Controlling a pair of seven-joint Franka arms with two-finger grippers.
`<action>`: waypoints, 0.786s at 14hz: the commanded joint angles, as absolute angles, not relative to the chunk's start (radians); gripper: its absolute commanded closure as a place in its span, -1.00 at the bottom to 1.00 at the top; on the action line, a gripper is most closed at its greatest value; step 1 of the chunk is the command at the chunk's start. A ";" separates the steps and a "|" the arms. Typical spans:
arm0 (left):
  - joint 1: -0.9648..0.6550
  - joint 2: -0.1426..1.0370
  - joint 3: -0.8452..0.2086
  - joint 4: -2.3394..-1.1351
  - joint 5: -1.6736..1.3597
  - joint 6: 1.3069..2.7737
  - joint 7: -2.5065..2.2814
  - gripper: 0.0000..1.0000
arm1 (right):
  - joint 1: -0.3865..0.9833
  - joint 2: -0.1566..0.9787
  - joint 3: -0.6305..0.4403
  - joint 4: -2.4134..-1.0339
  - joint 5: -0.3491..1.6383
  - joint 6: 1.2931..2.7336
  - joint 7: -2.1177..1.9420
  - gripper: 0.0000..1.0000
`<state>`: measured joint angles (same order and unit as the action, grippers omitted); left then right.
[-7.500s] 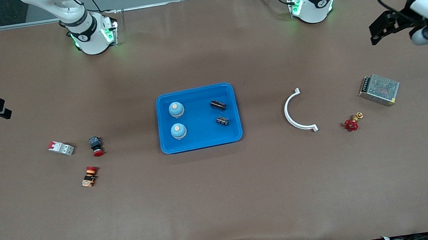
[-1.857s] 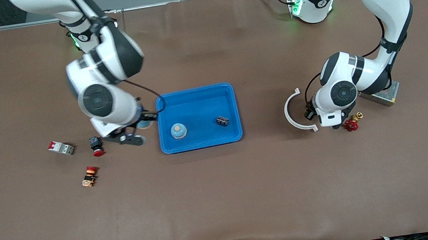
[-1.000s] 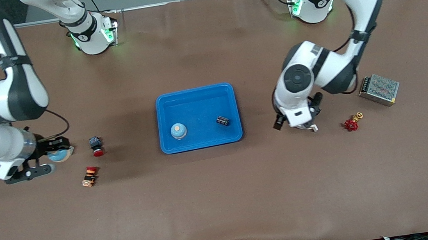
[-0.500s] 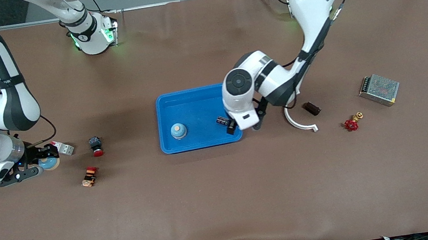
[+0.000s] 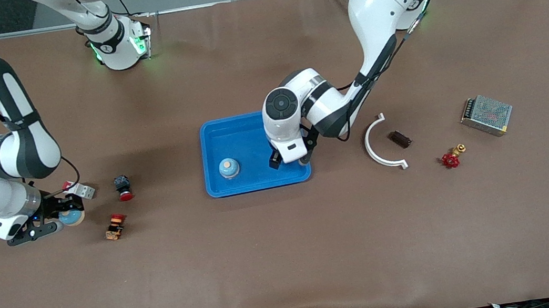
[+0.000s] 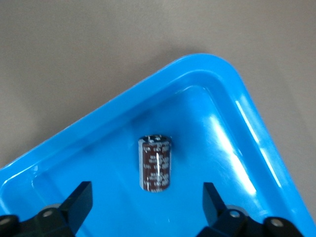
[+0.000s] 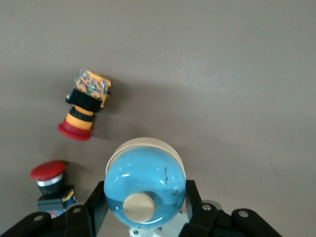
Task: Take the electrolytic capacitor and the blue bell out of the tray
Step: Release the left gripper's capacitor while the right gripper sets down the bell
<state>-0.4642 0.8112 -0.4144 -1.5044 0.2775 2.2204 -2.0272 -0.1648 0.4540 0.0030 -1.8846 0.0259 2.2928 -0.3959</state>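
The blue tray (image 5: pixel 257 180) sits at the middle of the table and serves as the landmark for everything else. Over its corner toward the left arm's end hangs the left gripper (image 5: pixel 286 159), its fingers (image 6: pixel 79 200) spread wide on either side of a dark capacitor (image 6: pixel 156 162) that lies on its side on the tray floor, untouched; in the front view the gripper and wrist hide this capacitor entirely. Its sleeve carries a pale stripe and small printing too fine to read. A blue bell (image 5: pixel 228 168) stands in the tray toward the right arm's end. Out from the tray toward the left arm's end lie a white curved bracket (image 5: pixel 377 148), a second capacitor (image 5: pixel 400 139) just beside it on the table, a red valve handle (image 5: pixel 450 159) and a metal mesh box (image 5: pixel 487 115) nearest that end. Well away from the tray toward the right arm's end, the right gripper (image 5: pixel 58 220) is closed on a second bell (image 7: pixel 144 183), blue-domed with a cream button and cream base, its fingers (image 7: pixel 96 205) pressed to both sides; whether the bell rests on the table cannot be told. Near it are a small breaker with a red top (image 5: pixel 78 189), partly covered by the arm, a red-capped push button (image 5: pixel 123 187) and an orange-and-red button (image 5: pixel 115 226) lying on its side.
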 commanded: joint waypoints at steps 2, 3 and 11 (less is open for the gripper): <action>-0.523 0.842 -0.350 -1.482 0.293 2.278 -2.083 -0.91 | -0.241 0.597 0.021 -1.744 0.110 2.273 -0.528 1.00; -0.523 0.848 -0.348 -1.483 0.295 2.287 -2.086 -0.87 | -0.251 0.612 0.021 -1.738 0.110 2.278 -0.535 1.00; -0.522 0.845 -0.344 -1.483 0.298 2.283 -2.085 1.00 | -0.247 0.667 0.023 -1.721 0.183 2.283 -0.541 1.00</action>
